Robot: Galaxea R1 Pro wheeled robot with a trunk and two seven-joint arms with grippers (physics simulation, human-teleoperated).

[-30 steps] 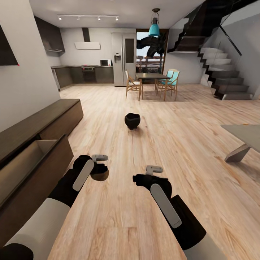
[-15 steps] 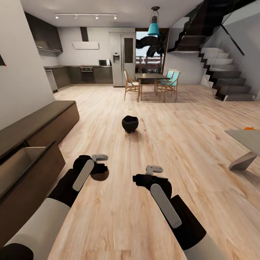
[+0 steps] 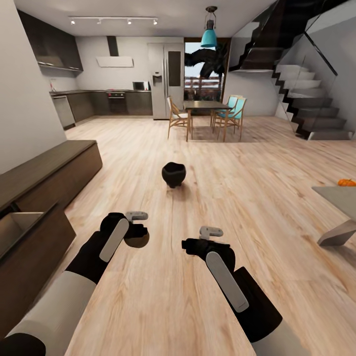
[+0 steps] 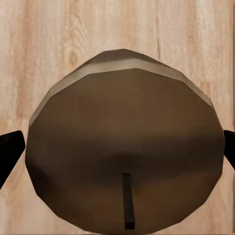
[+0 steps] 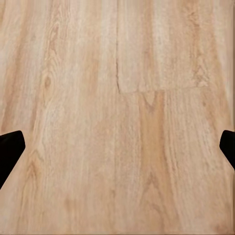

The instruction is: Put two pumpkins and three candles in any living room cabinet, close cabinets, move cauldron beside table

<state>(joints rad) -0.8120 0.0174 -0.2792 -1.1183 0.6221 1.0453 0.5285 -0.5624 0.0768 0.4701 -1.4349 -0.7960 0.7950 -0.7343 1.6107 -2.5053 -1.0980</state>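
Your left gripper (image 3: 136, 236) grips a brown candle (image 4: 122, 156); your right gripper (image 3: 200, 244) is spread, empty. The view has swung right since earlier: pumpkin (image 3: 346, 182) behind the grey table (image 3: 341, 198), cauldron (image 3: 173, 174) mid-floor, cabinet (image 3: 47, 173) leftward, drawer (image 3: 29, 237) open.

The long low dark brown wood cabinet (image 3: 47, 170) stands along the left wall, its near drawer (image 3: 20, 232) pulled out. The round black cauldron (image 3: 173, 174) sits on the pale wood plank floor (image 3: 247, 198) ahead, centre. The small orange ribbed pumpkin (image 3: 346, 182) rests behind the grey worktop (image 3: 341, 195) at right. The dark dining table (image 3: 207, 105) stands behind the cauldron.
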